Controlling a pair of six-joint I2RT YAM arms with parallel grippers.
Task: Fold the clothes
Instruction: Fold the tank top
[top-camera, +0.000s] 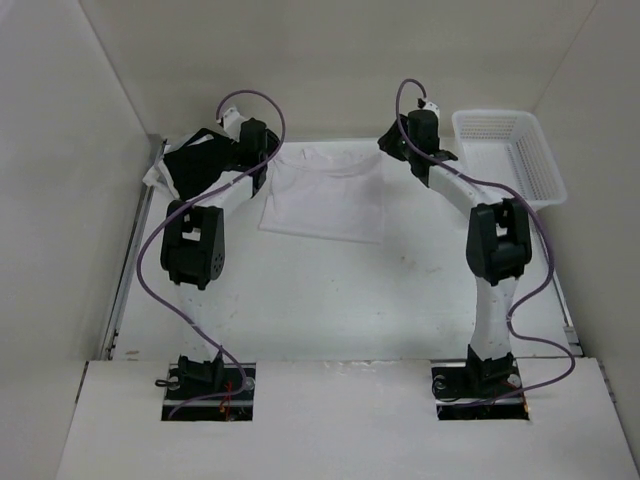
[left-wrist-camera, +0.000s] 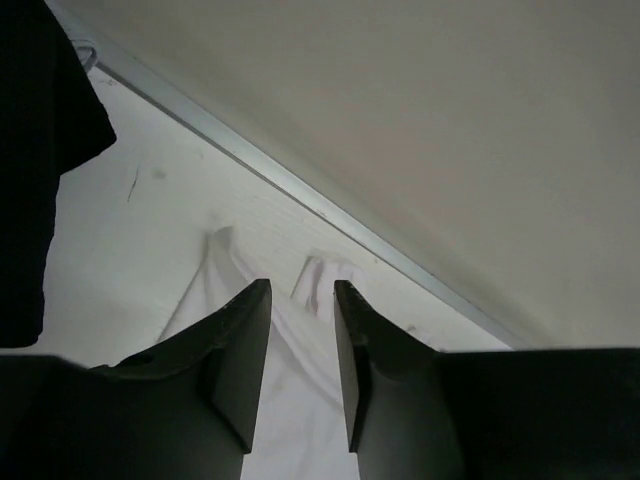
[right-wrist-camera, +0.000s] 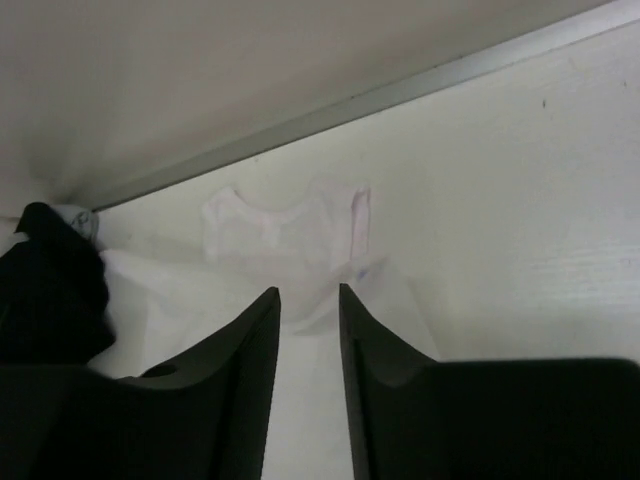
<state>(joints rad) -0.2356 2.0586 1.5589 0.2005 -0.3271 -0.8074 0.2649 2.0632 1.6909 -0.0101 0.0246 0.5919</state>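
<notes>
From above, the white sleeveless top (top-camera: 325, 200) lies flat at the far middle of the table (top-camera: 330, 300), between the two wrists. It is spread slightly wider side to side than front to back, with its neckline toward the back wall. Only this view shows the white basket (top-camera: 520, 150) at the far right. A black garment (top-camera: 195, 165) lies at the far left. In the left wrist view, the left gripper (left-wrist-camera: 300, 290) hangs over the top's straps, its jaws narrowly apart and holding nothing. The right wrist view alone shows the whole scooped neckline and both straps; the right gripper (right-wrist-camera: 308, 293) stands likewise parted and empty.
</notes>
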